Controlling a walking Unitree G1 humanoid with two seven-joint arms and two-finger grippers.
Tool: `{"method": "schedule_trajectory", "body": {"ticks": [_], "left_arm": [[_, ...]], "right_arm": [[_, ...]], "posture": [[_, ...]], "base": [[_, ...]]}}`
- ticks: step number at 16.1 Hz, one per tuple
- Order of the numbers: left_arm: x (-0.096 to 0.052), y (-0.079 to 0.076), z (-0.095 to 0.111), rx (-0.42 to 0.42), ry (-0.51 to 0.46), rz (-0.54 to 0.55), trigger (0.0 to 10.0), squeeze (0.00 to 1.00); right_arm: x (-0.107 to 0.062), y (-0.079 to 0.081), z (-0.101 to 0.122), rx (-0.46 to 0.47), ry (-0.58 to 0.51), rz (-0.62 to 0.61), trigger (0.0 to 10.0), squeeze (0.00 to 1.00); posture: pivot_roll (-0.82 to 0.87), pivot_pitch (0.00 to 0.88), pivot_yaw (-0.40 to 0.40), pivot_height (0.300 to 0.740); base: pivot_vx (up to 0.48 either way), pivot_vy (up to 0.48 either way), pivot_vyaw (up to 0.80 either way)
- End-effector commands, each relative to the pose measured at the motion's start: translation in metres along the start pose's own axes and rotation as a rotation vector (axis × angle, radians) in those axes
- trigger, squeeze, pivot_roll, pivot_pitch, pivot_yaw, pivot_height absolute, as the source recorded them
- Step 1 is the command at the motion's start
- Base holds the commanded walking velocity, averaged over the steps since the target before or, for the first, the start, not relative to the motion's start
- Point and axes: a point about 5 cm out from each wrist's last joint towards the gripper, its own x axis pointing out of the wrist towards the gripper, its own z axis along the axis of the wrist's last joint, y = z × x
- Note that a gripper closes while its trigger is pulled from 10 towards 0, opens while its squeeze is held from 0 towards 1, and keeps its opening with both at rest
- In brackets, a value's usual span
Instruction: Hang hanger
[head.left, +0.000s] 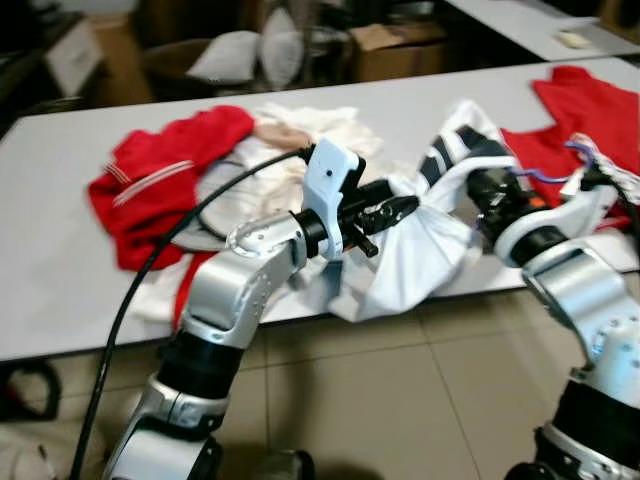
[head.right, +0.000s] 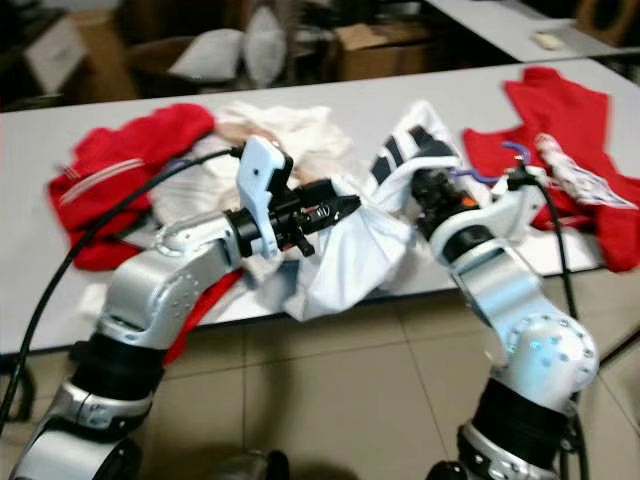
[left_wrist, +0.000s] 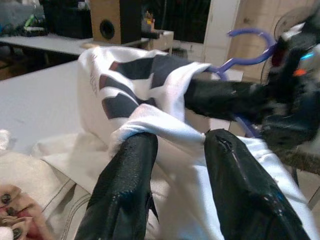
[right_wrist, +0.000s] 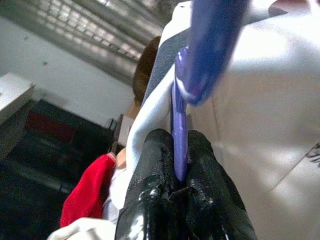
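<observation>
Grey desk (head.left: 60, 300), clothes heaped along its near edge, tiled floor in front. Your right hand (right_wrist: 181, 185) is clamped on the purple hanger (right_wrist: 179, 140); its bar runs lengthwise out from between the fingers into the white shirt (head.left: 420, 250), hook (left_wrist: 250, 37) arching above the wrist. Your left hand (left_wrist: 175, 165) has both fingers spread apart at that shirt. Red garments lie at the desk's left (head.left: 165, 180) and right (head.left: 580, 115) ends; white laundry (head.left: 300, 130) sits behind.
</observation>
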Motion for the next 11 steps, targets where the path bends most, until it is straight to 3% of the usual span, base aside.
{"method": "schedule_trajectory", "body": {"ticks": [1,2,3,4,7,11], "left_arm": [[-0.009,0.0,0.006,-0.015,-0.013,-0.002,10.0,0.95],[-0.012,-0.003,0.006,-0.065,-0.001,-0.021,10.0,0.43],[-0.015,-0.005,0.006,-0.058,0.008,-0.036,10.0,0.0],[-0.02,-0.004,0.007,-0.071,0.03,-0.018,10.0,0.0],[-0.034,-0.006,0.013,-0.079,0.041,-0.055,10.0,0.0],[-0.064,-0.001,0.027,-0.091,0.039,-0.052,10.0,0.0]], "right_arm": [[-0.008,0.008,0.006,-0.036,-0.017,0.039,10.0,0.0],[-0.01,0.012,0.01,-0.029,-0.035,0.054,10.0,0.0],[-0.016,0.019,0.015,-0.045,-0.052,0.098,10.0,0.0],[-0.026,0.031,0.024,-0.107,-0.084,0.176,10.0,0.0],[-0.036,0.052,0.045,-0.115,-0.146,0.304,10.0,0.0],[-0.047,0.061,0.061,-0.212,-0.113,0.399,10.0,0.0]], "posture": [[0.08,0.0,0.075,0.74],[0.08,0.0,0.075,0.74],[0.08,0.0,0.072,0.74],[0.08,0.0,0.073,0.74],[0.07,0.0,0.082,0.74],[0.07,0.0,0.067,0.74]], "base": [[0.0,0.0,0.8],[0.0,0.0,0.8],[0.0,0.0,0.8],[0.0,0.0,0.8],[0.0,0.0,0.8],[0.0,0.0,0.8]]}}
